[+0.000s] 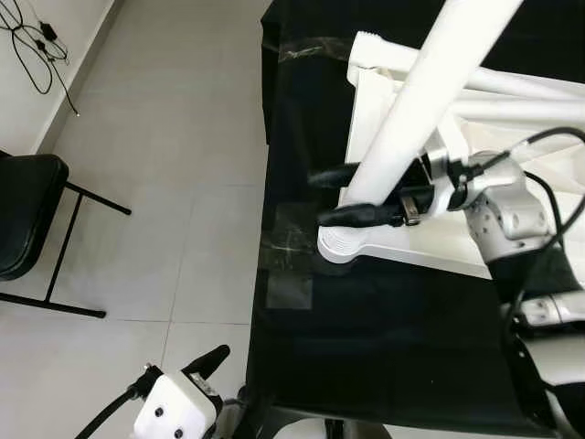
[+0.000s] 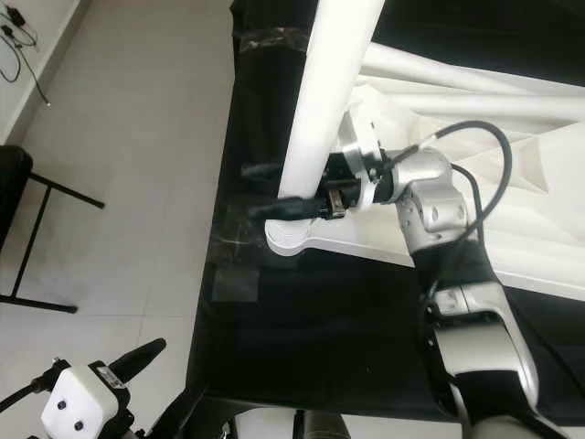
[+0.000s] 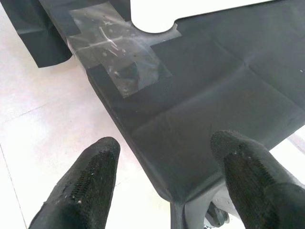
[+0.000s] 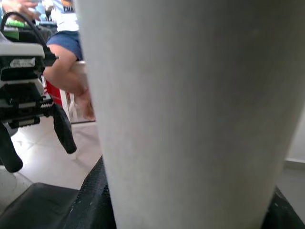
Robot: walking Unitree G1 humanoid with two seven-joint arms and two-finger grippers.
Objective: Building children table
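A white round table leg (image 1: 411, 101) slants down from the upper right to the near left corner of the upside-down white tabletop (image 1: 430, 249). Its lower end hangs just above the round corner socket (image 1: 340, 245). My right gripper (image 1: 331, 197) is shut on the leg near that end, with one black finger on each side. In the right wrist view the leg (image 4: 190, 114) stands close up between the fingers (image 4: 93, 200). My left gripper (image 3: 164, 157) hangs low by the near left corner of the black cloth (image 3: 214, 95), open and holding nothing.
The tabletop lies on a work table draped in black cloth (image 1: 384, 347), with clear tape patches (image 1: 291, 291) near its left edge. More white frame parts (image 1: 512, 87) lie at the back right. A black chair (image 1: 23, 215) is on the tiled floor to the left, and cables hang against the wall. A seated person (image 4: 66, 62) is behind.
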